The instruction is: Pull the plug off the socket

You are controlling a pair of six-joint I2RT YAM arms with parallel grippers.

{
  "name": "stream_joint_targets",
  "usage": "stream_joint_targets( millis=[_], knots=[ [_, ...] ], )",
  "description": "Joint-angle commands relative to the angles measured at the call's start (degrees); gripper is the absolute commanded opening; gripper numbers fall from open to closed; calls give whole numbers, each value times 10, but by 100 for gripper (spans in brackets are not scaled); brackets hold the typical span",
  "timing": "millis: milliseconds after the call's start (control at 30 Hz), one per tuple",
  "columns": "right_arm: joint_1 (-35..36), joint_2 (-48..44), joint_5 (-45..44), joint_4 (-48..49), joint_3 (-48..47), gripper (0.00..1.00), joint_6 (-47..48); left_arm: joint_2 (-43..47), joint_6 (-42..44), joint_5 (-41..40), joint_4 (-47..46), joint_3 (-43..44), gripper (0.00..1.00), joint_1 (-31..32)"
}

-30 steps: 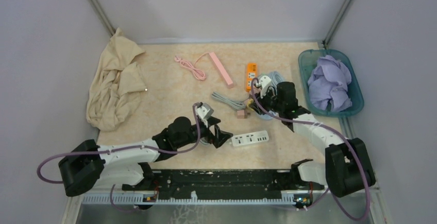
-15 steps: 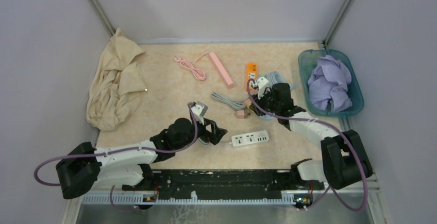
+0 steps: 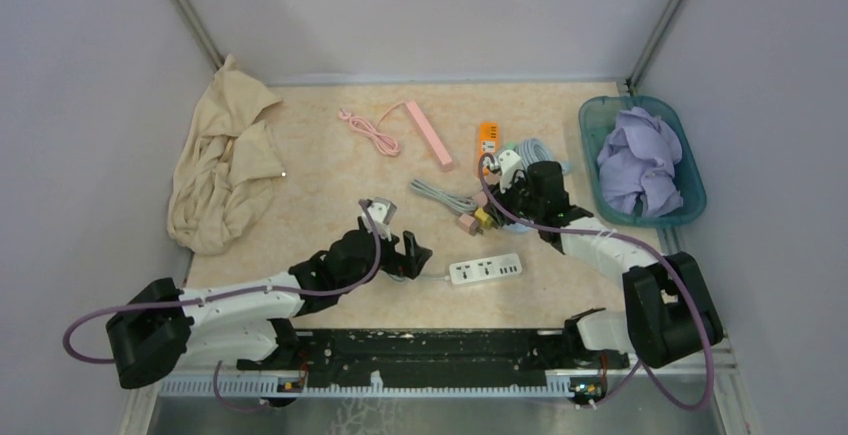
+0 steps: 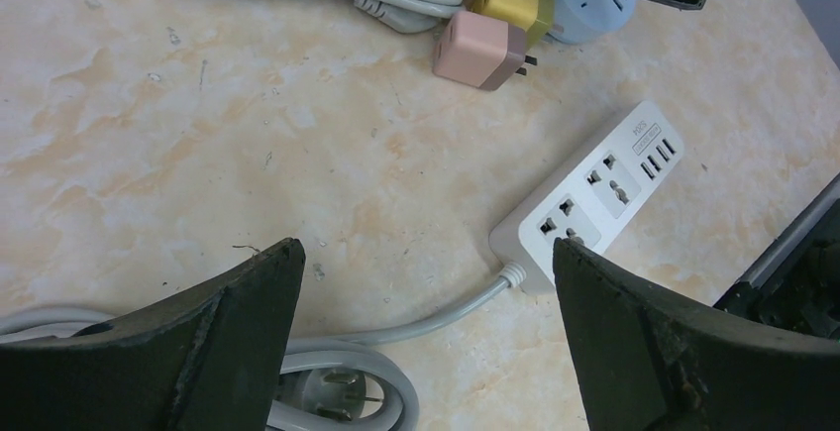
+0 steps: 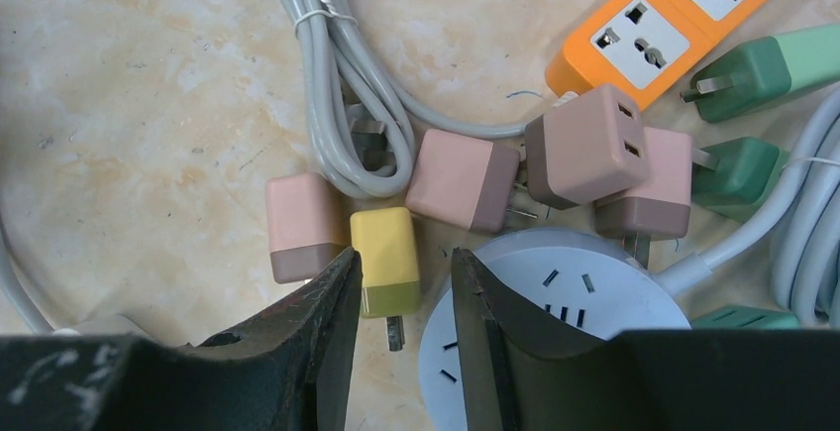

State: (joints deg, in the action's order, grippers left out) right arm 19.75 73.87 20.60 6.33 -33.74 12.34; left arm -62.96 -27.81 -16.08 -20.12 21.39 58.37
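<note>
So the yellow plug [image 5: 386, 258] is found out of the round socket [image 5: 555, 297]. It's laid flat on the table [image 5: 149, 104] just beside the socket's rim, prongs bare. A pink plug [image 5: 303, 225] is parked just beside it, on the side away from the socket.

The right gripper [image 5: 404, 261] is hung right over the yellow plug with the jaws cracked open only a little. A sliver of table can be seen between the plug and one finger, so nothing is gripped.

More pink ones are piled against the socket's far rim, with green plugs [image 5: 758, 74] and the orange strip [image 5: 674, 15] beyond them. A grey cable [image 5: 342, 84] bundle is looped out past the yellow plug.

The left gripper [image 4: 426, 251] is spread wide with nothing in it, held low over a coiled grey cable on the near side of the socket. A white strip [image 4: 594, 188] is laid there too, one end right by a fingertip.

In the top view, a beige cloth [image 3: 225, 160] is bunched up well left of the socket and a pink strip [image 3: 430, 135] is out behind it. A teal basket [image 3: 693, 200] with purple cloth [image 3: 640, 160] is set off to the right.
</note>
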Motion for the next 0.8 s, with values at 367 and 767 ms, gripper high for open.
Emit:
stream_joint_targets(
  millis=[367,767],
  knots=[
    [-16,-50,66,-112,-93,44,71,127,-15,-70,79,21,100,-3],
    [-135,-182,185,-234,-190,98,48,203,94,-195,305,220,100,-3]
  ],
)
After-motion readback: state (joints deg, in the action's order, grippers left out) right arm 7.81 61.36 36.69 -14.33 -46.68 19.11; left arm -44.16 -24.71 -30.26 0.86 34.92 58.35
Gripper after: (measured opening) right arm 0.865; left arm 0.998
